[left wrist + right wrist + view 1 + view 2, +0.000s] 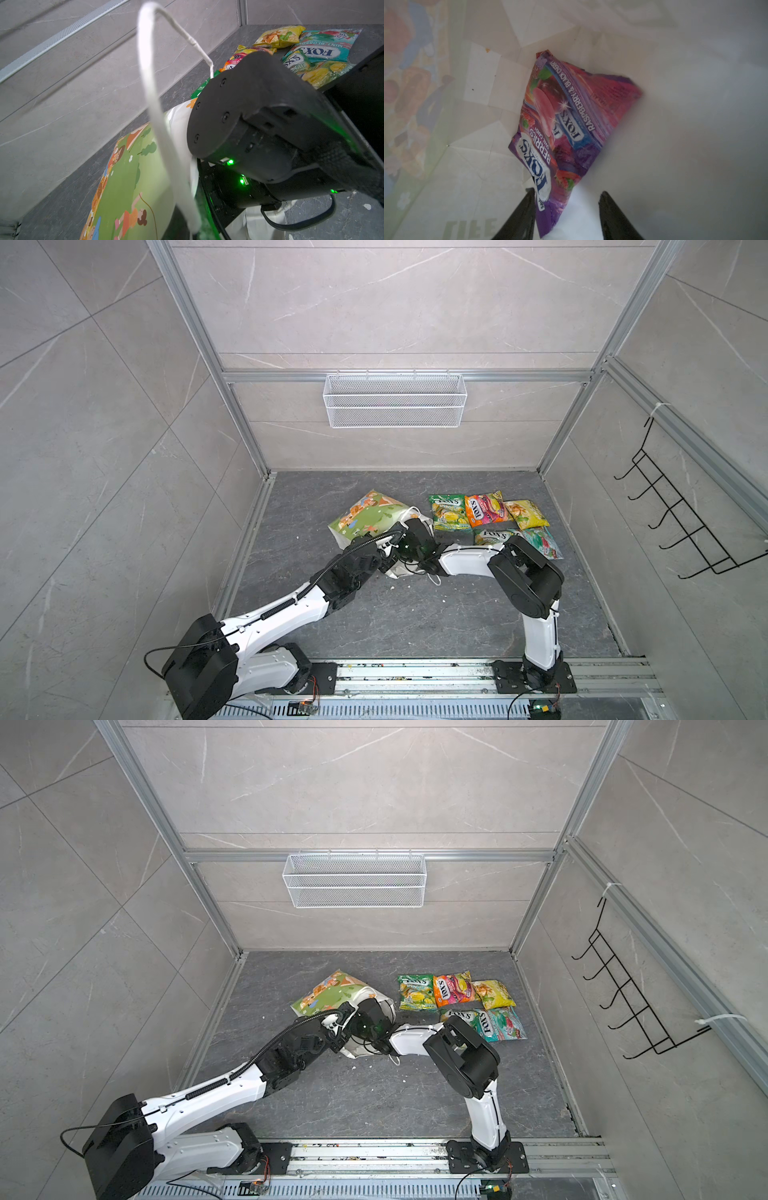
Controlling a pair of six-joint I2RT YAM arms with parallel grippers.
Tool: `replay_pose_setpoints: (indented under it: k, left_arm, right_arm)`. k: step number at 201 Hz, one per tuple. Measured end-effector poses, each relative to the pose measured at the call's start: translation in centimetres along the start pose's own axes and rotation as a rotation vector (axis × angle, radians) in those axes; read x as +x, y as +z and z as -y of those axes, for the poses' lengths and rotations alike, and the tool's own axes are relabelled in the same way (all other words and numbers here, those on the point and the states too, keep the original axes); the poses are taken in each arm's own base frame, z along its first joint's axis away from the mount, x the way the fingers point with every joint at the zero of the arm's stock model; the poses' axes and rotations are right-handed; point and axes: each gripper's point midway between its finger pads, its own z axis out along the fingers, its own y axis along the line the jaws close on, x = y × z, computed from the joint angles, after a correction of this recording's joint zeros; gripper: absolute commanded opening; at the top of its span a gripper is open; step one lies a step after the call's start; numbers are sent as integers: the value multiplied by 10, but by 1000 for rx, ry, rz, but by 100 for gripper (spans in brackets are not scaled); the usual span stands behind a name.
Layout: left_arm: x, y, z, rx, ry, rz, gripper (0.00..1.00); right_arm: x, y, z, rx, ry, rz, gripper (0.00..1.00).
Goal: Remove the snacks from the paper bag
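The paper bag (365, 512) lies on its side on the dark table, its mouth toward the arms. My left gripper (388, 551) is shut at the bag's mouth on its white cord handle (149, 83). The right arm reaches into the mouth. In the right wrist view my right gripper (568, 191) is open inside the bag. The near corner of a purple FOX'S pouch (571, 124) lies between its fingers, against one of them. Right of the bag, several snacks lie flat: green (446, 512), orange (484, 508), yellow (525, 514), teal (540, 543) and a second green one (492, 537).
A white wire mesh basket (395, 400) hangs on the back wall. A black hook rack (681, 506) is fixed to the right wall. Small white scraps (392, 576) dot the table near the bag. Walls close the table on three sides.
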Motion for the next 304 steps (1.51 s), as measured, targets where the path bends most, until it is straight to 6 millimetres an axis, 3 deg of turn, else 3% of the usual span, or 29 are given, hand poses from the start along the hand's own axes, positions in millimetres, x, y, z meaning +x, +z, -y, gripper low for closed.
replay_pose_setpoints:
  k: [16, 94, 128, 157, 192, 239, 269, 304]
  left_arm:
    - [3, 0, -1, -1, -5, -13, 0]
    - [10, 0, -9, -35, -24, -43, 0]
    - [12, 0, -11, -50, -23, -50, 0]
    - [12, 2, -6, -42, -19, -46, 0]
    - [12, 9, -2, -41, -18, -35, 0]
    - [13, 14, -2, -47, -22, -32, 0]
    - [13, 14, -3, -49, -26, -32, 0]
    - [6, 15, -8, -59, -46, -29, 0]
  right_arm:
    - [-3, 5, -4, -11, 8, 7, 45]
    - [-16, 32, -25, -90, 51, 67, 3]
    - [-16, 32, -22, -83, 46, 73, 0]
    - [-10, 23, -8, -54, 32, 67, 0]
    - [-3, -6, 10, -9, -1, 72, 0]
    - [-16, -51, 8, -23, -23, 140, 0]
    - [-15, -65, 14, -31, -31, 159, 0]
    - [1, -69, 29, -33, -60, 147, 0]
